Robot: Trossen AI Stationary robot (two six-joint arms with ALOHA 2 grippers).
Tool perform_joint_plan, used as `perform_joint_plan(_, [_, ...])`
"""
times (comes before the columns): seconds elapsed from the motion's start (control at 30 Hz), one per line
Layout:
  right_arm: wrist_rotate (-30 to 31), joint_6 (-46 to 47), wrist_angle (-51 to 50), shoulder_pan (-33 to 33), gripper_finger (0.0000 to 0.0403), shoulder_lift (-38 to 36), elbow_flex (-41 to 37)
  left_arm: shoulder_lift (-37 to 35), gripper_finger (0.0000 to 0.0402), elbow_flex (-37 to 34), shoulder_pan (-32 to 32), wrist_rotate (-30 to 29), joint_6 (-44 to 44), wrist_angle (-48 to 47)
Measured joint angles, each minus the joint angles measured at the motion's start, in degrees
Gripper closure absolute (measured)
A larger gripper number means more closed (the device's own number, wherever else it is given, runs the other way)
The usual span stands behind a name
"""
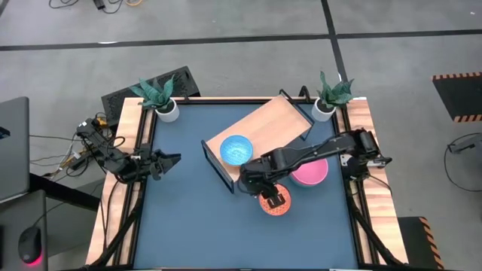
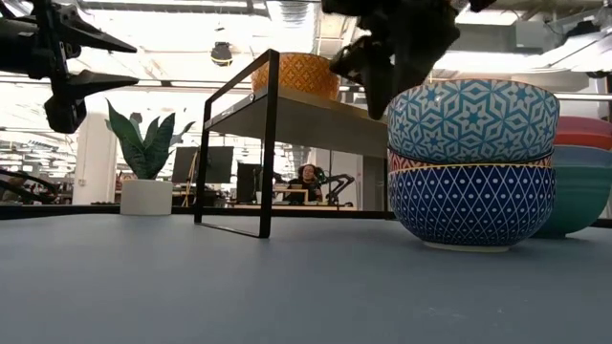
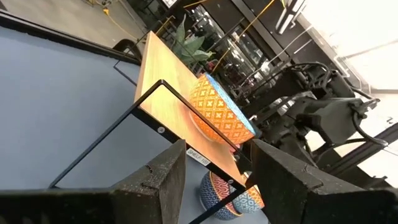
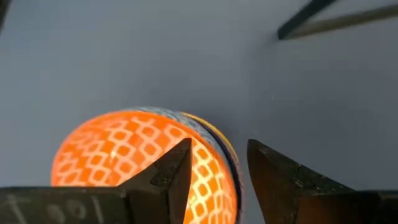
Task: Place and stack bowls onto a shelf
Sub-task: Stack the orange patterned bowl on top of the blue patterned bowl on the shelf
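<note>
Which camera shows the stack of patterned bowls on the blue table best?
The low view: the stack of patterned bowls shows side-on, with layers told apart. The high view shows only its orange inside, partly under the right arm's fingers. The right wrist view sees the top bowl; the left wrist view glimpses it.

Shelf (image 1: 263, 124), bowls (image 1: 276, 202) on blue table (image 1: 181, 211)

One bowl (image 1: 236, 148) sits on the shelf (image 1: 260, 128) at frame centre, stacked bowls (image 1: 275, 202) just below-right, three more bowls (image 1: 312, 172) right.
</note>
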Motion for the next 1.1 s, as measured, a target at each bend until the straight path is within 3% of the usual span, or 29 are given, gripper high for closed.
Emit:
perform_joint_plan(0.47, [2.8,-3.4,3.4,1.5,0.0228,0.0,-5.7,0.0,0.0236,0.0,0.0,1.0,-2.0,-0.8])
perform_joint_plan(0.63, [4.4,-4.8,3.4,1.3,0.0269,0.0,-5.7,0.0,0.0236,0.0,0.0,-0.1,-2.1,-0.7])
perform_joint_plan(0.87, [4.3,-6.1,2.7,0.4,0.0367,-0.1,-5.6,0.0,0.0236,0.0,0.0,-0.4,-2.1,-0.8])
perform_joint_plan(1.1, [2.4,-5.0,1.6,-1.1,0.0375,-0.1,-4.3,0.0,0.0236,0.0,0.0,-0.4,-2.1,-1.4])
